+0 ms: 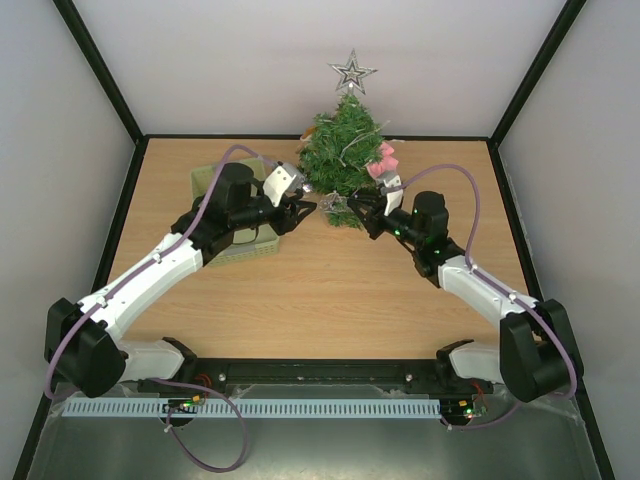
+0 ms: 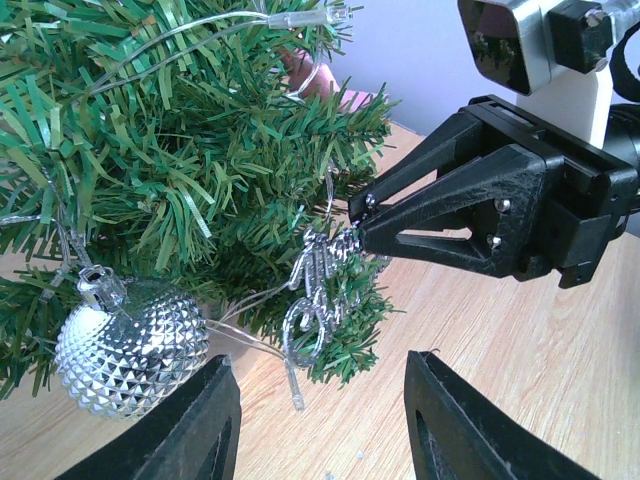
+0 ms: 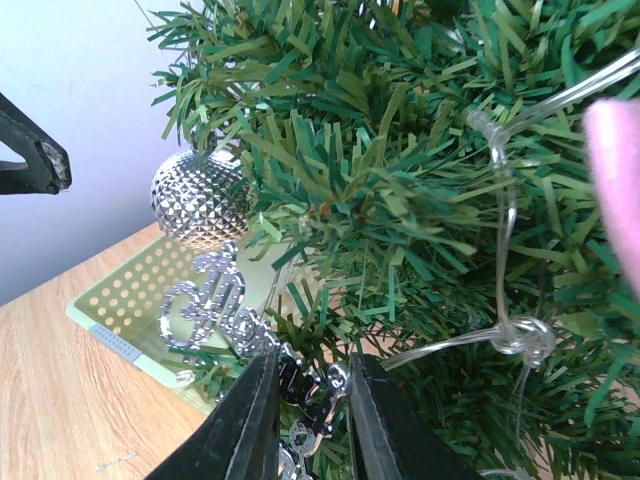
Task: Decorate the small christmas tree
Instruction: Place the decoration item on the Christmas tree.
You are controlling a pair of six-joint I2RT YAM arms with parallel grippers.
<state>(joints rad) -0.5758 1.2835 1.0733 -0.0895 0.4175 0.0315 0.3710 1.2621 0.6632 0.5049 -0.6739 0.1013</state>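
The small christmas tree (image 1: 340,150) stands at the back of the table with a silver star (image 1: 352,72) on top, a light string (image 3: 505,230) and a silver studded ball (image 2: 130,345). A silver glitter script ornament (image 2: 315,300) hangs on a low front branch. My right gripper (image 3: 308,400) is at that branch, its jaws narrowly open with the ornament's (image 3: 205,305) end lying loose between them. To the left of the tree my left gripper (image 2: 320,420) stands open and holds nothing, just short of the ornament and the ball.
A pale green perforated basket (image 1: 210,180) sits left of the tree, partly under my left arm. A pink ornament (image 1: 383,162) hangs on the tree's right side. Grey walls close in the table at the back and both sides.
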